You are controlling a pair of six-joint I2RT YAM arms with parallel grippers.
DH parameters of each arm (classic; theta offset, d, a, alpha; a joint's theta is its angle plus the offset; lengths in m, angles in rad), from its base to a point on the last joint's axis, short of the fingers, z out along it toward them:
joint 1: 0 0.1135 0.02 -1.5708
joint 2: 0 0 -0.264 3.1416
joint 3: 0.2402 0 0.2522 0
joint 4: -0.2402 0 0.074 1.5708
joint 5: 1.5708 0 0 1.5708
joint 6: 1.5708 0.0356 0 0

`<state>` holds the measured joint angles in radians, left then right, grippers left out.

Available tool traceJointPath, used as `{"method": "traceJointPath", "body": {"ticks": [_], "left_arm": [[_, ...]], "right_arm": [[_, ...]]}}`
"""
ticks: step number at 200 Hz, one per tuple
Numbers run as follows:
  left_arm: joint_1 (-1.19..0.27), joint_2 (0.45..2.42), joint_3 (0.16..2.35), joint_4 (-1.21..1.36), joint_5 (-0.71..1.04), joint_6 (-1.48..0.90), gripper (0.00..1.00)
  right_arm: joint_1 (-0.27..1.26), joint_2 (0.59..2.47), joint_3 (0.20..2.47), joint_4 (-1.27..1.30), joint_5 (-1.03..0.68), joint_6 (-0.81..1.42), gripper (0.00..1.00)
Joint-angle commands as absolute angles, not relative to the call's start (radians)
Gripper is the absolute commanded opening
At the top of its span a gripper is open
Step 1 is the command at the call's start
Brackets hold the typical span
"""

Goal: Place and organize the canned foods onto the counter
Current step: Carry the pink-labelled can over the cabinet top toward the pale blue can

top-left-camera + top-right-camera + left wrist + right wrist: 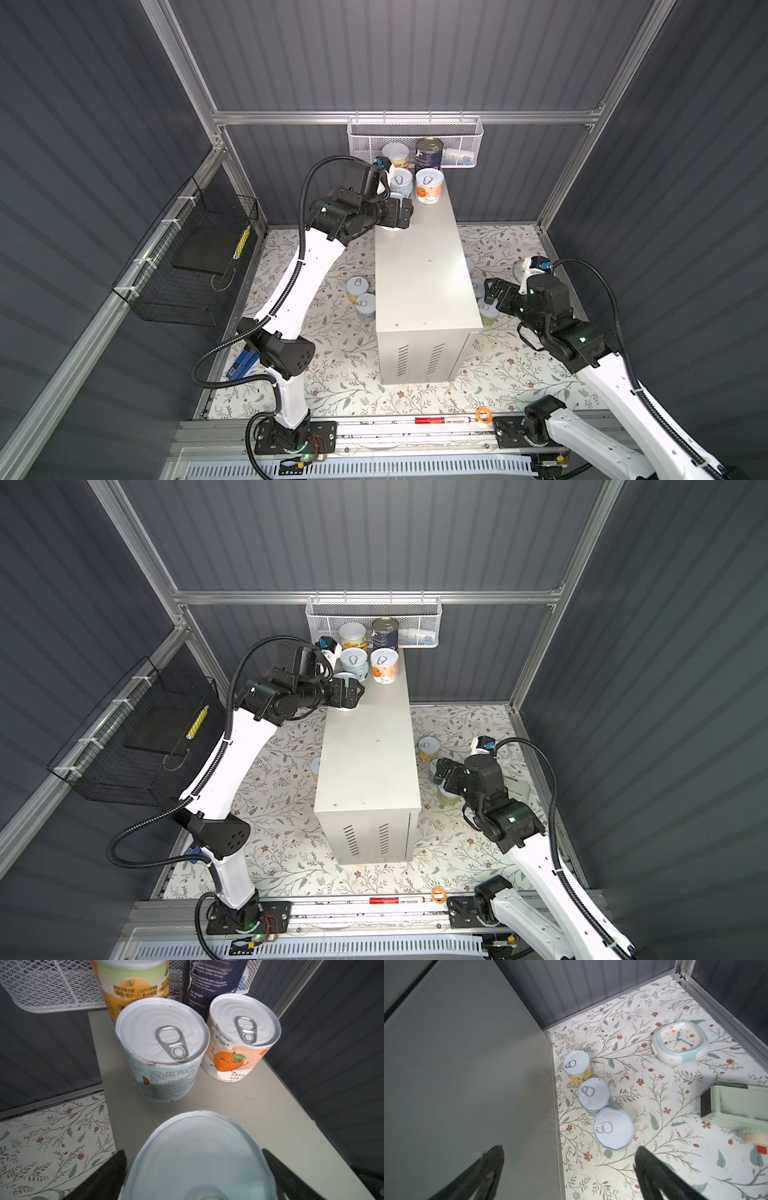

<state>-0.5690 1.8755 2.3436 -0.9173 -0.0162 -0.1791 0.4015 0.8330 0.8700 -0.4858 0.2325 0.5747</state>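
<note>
Worktop: the tall white box (424,266) stands in the middle of the floral mat (332,365), with five cans crowded at its far end.
Back row: yellow-green can (395,153) and navy can (429,153), both upright, just in front of the mesh basket.
Second row: pale blue can (402,180) and peach can (430,187), side by side.
Fifth can (199,1157): upright near the worktop's left edge, between the left pincer's jaws.
Left pincer (193,1153): jaws apart, one on each side of the fifth can, with a thin gap showing.
Right pincer (569,1152): spread wide and empty, over the mat to the worktop's right.
Mat, right side: three cans (593,1093) in a tight row along the worktop's wall.
Mat, left side: two cans (361,296) close together.
White mesh basket (365,141): holds something white and blue (457,158); I can't make out what.
Black wire basket (183,286): holds a dark slab (203,253) and a yellow striped stick (242,241).
</note>
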Motion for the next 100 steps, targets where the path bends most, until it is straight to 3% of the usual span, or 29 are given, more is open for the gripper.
{"method": "traceJointPath", "body": {"ticks": [1,100], "left_arm": [[-0.574,1.864,2.323,-0.874,0.008,-0.187,0.99],[-0.574,1.690,2.087,-0.785,0.087,-0.183,0.99]], "right_arm": [[0.397,0.831,0.861,-0.479,0.234,0.562,0.99],[0.389,0.837,0.870,-0.473,0.200,0.557,0.99]]}}
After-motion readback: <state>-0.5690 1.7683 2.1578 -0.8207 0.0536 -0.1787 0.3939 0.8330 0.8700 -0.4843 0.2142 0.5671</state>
